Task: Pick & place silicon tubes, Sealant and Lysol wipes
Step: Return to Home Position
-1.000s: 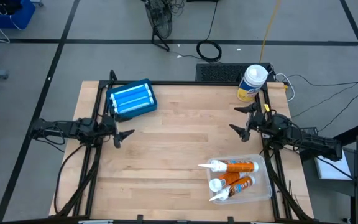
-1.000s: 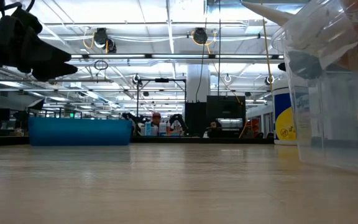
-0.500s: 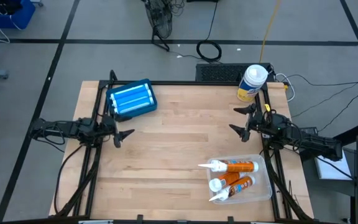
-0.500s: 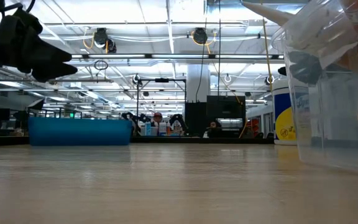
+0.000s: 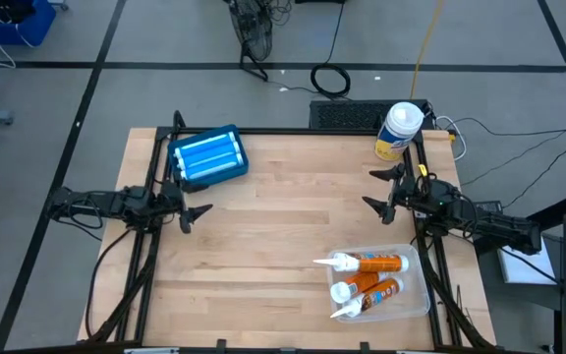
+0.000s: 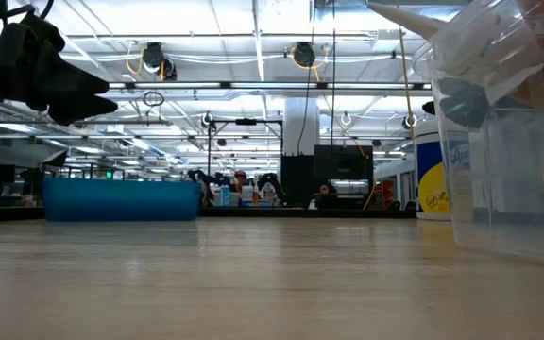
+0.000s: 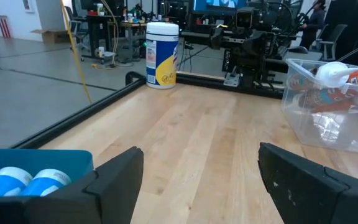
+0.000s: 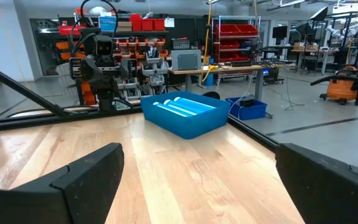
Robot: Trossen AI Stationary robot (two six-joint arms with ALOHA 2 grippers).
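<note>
The Lysol wipes canister, yellow label and white lid, stands upright at the table's far right corner; it also shows in the left wrist view. Three orange-and-white sealant tubes lie in a clear plastic bin at the near right. Several blue tubes lie in a blue tray at the far left. My left gripper is open and empty at the table's left edge. My right gripper is open and empty at the right side, between the canister and the bin.
A black frame rail runs along the table's far edge and down both sides. The bare wooden top lies between the two grippers. The clear bin also stands close before the low camera.
</note>
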